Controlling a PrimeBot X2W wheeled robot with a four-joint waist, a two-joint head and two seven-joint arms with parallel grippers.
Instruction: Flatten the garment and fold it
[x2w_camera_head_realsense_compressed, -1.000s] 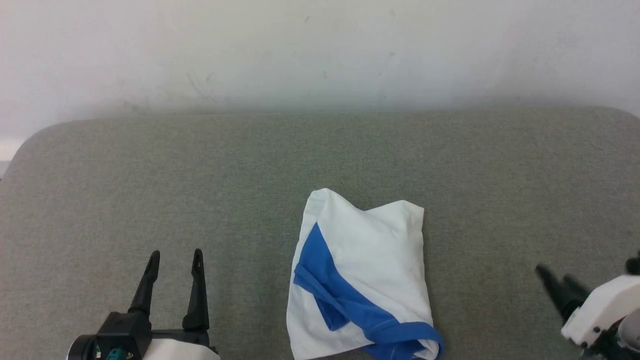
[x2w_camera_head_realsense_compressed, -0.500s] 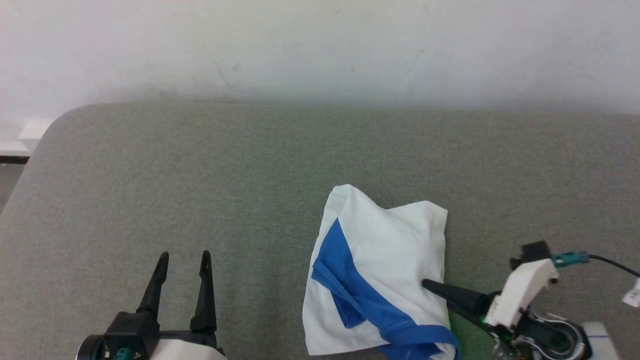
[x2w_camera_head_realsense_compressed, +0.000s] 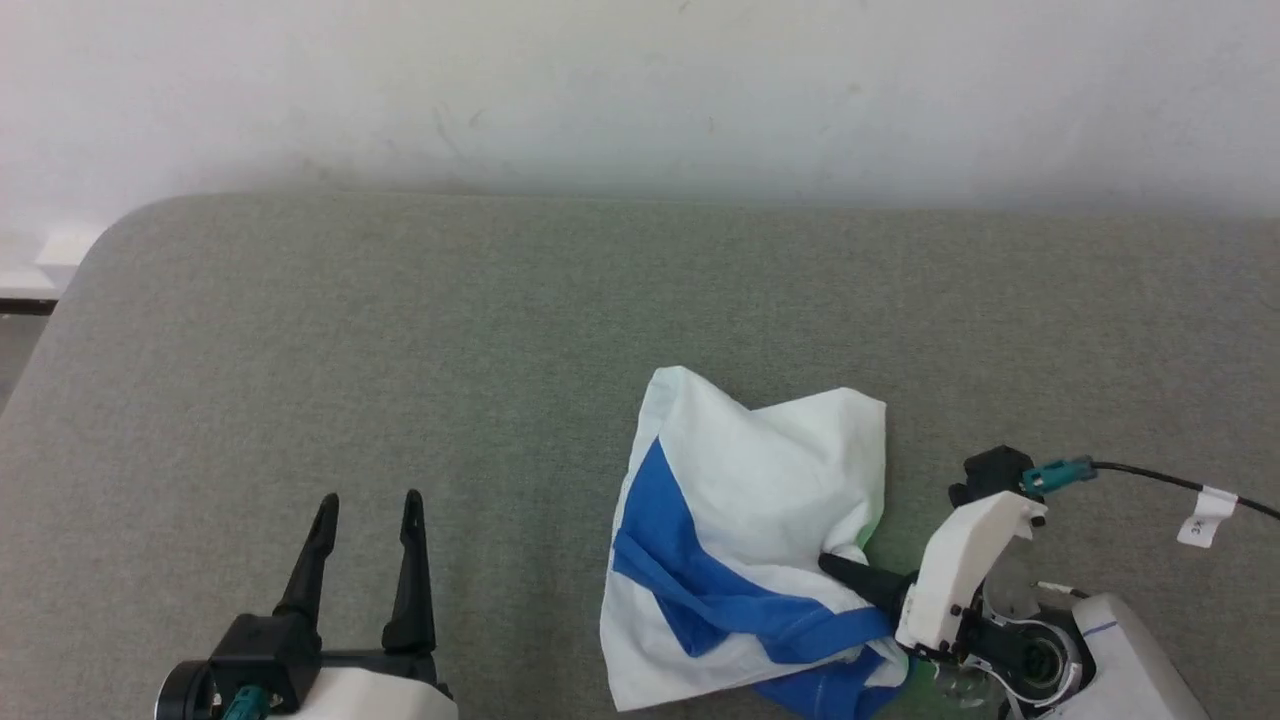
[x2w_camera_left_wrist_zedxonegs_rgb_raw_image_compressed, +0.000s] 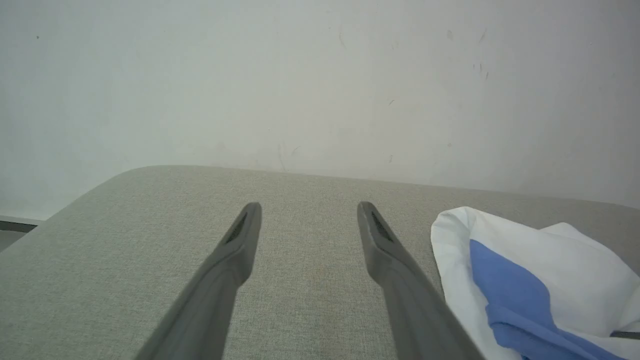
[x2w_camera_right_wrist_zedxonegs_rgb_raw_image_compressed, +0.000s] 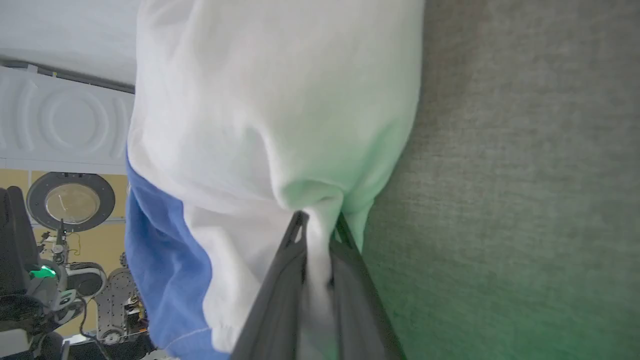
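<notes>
The garment, a white shirt with blue sleeves, lies bunched on the grey padded table, right of centre near the front edge. My right gripper reaches in from the lower right and is closing on a fold of white cloth at the garment's right side. In the right wrist view the two fingers pinch that fold of the garment at the right gripper. My left gripper hovers open at the lower left, well apart from the cloth; the left wrist view shows the left gripper spread above bare table, the garment to its right.
A white wall stands just behind the table's far edge. The table's left corner is rounded, with floor beyond it. A cable with a white tag trails from my right wrist. Machinery shows past the cloth in the right wrist view.
The head camera shifted slightly. My right gripper came in from the far right, reached the garment's right side and is closing on a fold. The left gripper stayed put.
</notes>
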